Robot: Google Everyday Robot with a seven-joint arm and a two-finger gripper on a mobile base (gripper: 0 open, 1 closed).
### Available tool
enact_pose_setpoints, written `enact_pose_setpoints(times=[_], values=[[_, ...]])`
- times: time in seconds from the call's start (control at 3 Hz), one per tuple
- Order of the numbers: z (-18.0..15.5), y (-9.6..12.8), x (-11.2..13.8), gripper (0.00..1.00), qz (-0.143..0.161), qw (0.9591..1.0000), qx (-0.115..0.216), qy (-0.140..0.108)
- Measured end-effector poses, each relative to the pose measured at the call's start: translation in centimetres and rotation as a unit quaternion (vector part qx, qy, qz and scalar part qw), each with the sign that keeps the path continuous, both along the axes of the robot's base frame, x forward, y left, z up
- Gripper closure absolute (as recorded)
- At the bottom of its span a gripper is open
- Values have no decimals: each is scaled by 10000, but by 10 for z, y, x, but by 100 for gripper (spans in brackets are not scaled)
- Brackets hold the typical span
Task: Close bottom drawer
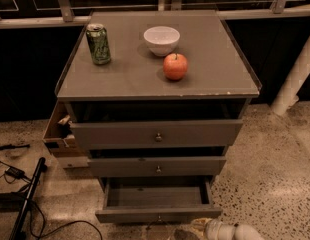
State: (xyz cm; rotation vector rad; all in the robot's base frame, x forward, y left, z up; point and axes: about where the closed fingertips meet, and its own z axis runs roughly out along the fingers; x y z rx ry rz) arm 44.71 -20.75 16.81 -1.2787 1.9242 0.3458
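The bottom drawer [157, 215] of the grey cabinet is pulled out and empty, its flat front with a small round knob [159, 218] facing me near the frame's bottom edge. Above it sit the mid-sized drawer [157, 167] and the widest drawer [156, 133], both slightly out. My gripper [187, 232] is at the very bottom edge, just in front of and slightly right of the bottom drawer's front, on a pale arm [230, 231] coming in from the lower right.
On the cabinet top [120, 79] stand a green can [98, 44], a white bowl [161, 40] and a red apple [175, 66]. A cardboard box [60, 136] sits left of the cabinet. Black cables and a pole [25, 199] lie on the floor at left. A white pipe [295, 76] stands right.
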Motion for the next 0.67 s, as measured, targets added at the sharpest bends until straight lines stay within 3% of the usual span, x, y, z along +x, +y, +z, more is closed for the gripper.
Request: enact_pose_setpoints(times=[0.67], values=[[-14, 9, 19, 100, -23, 9974, 191, -702]])
